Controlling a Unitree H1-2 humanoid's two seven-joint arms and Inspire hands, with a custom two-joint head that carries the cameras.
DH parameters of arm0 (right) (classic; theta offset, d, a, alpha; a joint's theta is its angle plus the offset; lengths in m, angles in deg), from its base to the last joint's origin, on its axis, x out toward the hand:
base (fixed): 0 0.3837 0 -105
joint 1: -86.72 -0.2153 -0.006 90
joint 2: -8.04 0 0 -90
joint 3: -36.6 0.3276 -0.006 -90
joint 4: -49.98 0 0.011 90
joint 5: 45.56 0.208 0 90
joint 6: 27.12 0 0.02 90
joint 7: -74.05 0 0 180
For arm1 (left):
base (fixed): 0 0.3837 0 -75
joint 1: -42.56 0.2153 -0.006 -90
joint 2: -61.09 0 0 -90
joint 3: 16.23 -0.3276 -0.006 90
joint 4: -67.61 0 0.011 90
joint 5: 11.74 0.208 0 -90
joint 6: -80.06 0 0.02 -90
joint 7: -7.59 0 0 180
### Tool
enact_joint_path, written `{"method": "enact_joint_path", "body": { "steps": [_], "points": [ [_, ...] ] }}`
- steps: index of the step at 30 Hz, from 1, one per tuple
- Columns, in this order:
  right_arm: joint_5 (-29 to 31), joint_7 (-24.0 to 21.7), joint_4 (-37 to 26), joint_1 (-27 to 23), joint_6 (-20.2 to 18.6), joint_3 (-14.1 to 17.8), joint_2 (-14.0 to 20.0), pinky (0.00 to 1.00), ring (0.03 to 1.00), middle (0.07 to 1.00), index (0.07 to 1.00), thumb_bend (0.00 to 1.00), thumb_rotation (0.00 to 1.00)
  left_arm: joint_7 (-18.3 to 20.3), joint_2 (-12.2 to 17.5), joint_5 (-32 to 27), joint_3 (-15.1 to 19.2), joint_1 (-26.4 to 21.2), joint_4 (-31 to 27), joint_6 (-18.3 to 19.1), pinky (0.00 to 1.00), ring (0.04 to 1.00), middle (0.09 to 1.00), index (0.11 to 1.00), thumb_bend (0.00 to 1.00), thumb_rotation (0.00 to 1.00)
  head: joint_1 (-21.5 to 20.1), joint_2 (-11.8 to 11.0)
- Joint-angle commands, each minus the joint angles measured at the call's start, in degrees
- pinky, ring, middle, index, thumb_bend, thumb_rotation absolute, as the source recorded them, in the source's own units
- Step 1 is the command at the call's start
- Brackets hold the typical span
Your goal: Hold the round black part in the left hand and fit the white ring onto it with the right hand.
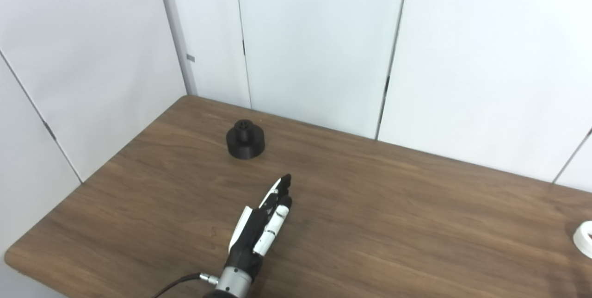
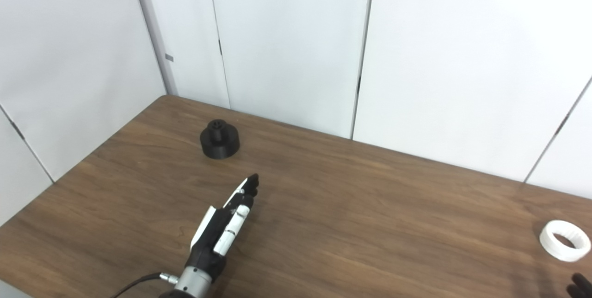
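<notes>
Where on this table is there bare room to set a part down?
Widest bare patch: the middle of the table, between the left robot hand and the white ring. Also bare: the near-left corner, left of that hand. Least room: the strip between the fingertips and the round black part.

Left hand (image 1: 261, 228) outstretched, fingers straight and empty, right hand (image 2: 582, 285) only dark fingertips at frame corner
</notes>
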Motion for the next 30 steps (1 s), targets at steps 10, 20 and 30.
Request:
{"method": "enact_joint_path", "body": {
  "steps": [10, 20, 30],
  "points": [
    [-0.7, -0.1, -0.9, 2.6, 3.2, -1.3, 0.9, 0.69, 0.86, 0.885, 0.909, 0.45, 1.0, -5.1, 0.7, 13.4, 2.4, -0.8, -5.4, 2.4, 0.89, 0.928, 0.951, 0.959, 0.66, 0.33, -3.6, 0.7],
    [-1.6, 0.0, -0.7, 2.6, 3.5, -1.8, 1.2, 0.89, 0.953, 0.929, 0.922, 0.5, 1.0, -4.7, 7.0, 29.6, 6.2, -7.7, -9.4, 17.6, 0.82, 0.937, 0.976, 0.972, 0.97, 0.29, -4.2, 0.6],
    [-1.0, 1.0, -1.0, 3.2, 3.8, -2.5, 2.2, 0.86, 0.941, 0.923, 0.912, 0.56, 1.0, 0.7, 12.8, 38.4, 7.0, -15.6, -6.7, 27.2, 0.93, 0.989, 0.99, 0.935, 1.0, 0.32, -3.6, 0.3]
  ]
}}
